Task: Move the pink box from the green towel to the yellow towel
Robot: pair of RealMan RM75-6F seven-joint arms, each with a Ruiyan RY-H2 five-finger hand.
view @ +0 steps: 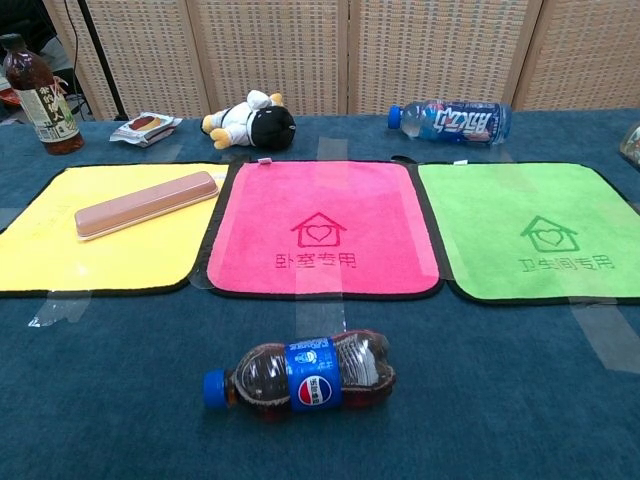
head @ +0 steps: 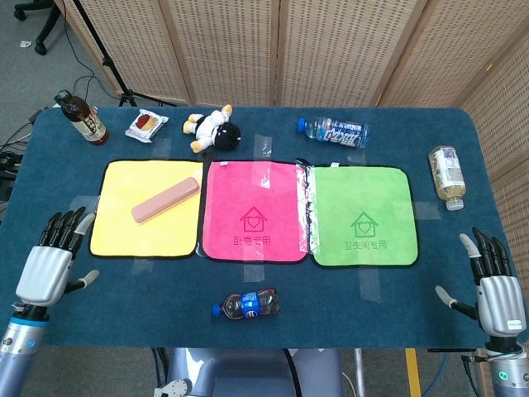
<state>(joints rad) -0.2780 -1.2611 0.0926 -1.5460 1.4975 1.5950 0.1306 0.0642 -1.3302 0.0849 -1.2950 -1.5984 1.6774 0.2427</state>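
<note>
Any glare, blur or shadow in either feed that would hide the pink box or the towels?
Head view: even light, sharp; slight sheen on the clear tape between the pink and green towels; pink box clear on the yellow towel. Chest view: box crisp with a soft shadow; tape a little shiny, Pepsi bottle with small highlights. Nothing obscured.

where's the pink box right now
In the head view the pink box lies diagonally on the yellow towel, left of the pink towel.

Left hand (head: 45, 269) empty, fingers (head: 66, 225) spread upward, right hand (head: 498, 299) likewise, both raised at sides
</note>
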